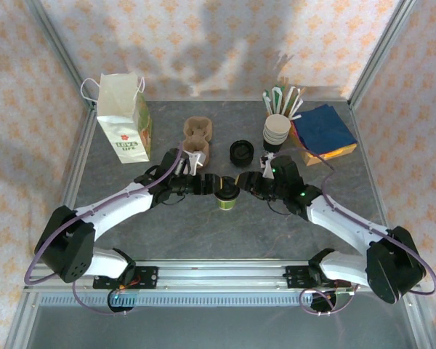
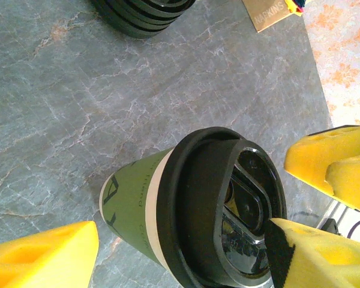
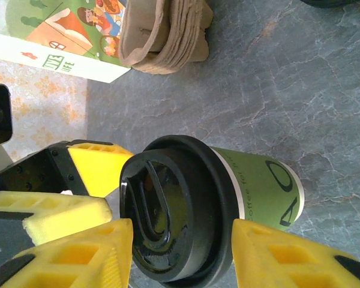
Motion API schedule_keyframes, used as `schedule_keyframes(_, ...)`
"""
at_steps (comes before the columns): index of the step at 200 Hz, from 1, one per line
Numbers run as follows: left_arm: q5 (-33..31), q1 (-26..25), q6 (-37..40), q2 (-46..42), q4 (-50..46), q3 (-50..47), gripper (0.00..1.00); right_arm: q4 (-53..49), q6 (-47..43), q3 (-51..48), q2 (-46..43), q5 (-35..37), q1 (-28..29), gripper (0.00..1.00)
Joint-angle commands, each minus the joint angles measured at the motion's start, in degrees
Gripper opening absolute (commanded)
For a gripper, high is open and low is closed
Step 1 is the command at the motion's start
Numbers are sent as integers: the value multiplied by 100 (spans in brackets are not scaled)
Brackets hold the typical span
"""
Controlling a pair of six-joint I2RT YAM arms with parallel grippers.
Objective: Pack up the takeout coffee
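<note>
The takeout coffee (image 1: pixel 227 196) stands upright at the table's middle, a small green paper cup with a cream rim and a black lid (image 2: pixel 219 204). My left gripper (image 2: pixel 183 231) reaches in from the left and is open wide around the cup. Its left finger (image 2: pixel 45 255) stands clear of the wall, and its right finger pad (image 2: pixel 280 255) lies at the lid's edge. My right gripper (image 3: pixel 180 225) comes from the right, and its fingers (image 3: pixel 276 255) are part open at the lid (image 3: pixel 168 210). In the top view both grippers meet over the cup.
The white paper bag (image 1: pixel 123 120) stands at the back left. A brown pulp carrier (image 1: pixel 198 137) and a stack of black lids (image 1: pixel 241 152) sit behind the cup. A stack of cups (image 1: pixel 276 131) and blue napkins (image 1: pixel 323 131) are at the back right.
</note>
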Motion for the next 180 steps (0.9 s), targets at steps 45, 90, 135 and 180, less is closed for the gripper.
schedule_keyframes(45,56,-22,154,78,25,-5,68,140,116,69,312,-29,74,46)
schedule_keyframes(90,46,-17,244,170,-71,7,63,-53,-21,209,443,95,117,45)
schedule_keyframes(135,30,-17,244,214,-71,-14,61,-135,-77,227,540,122,145,45)
schedule_keyframes(180,-27,-19,192,227,-26,-124,57,-445,-224,298,604,392,180,44)
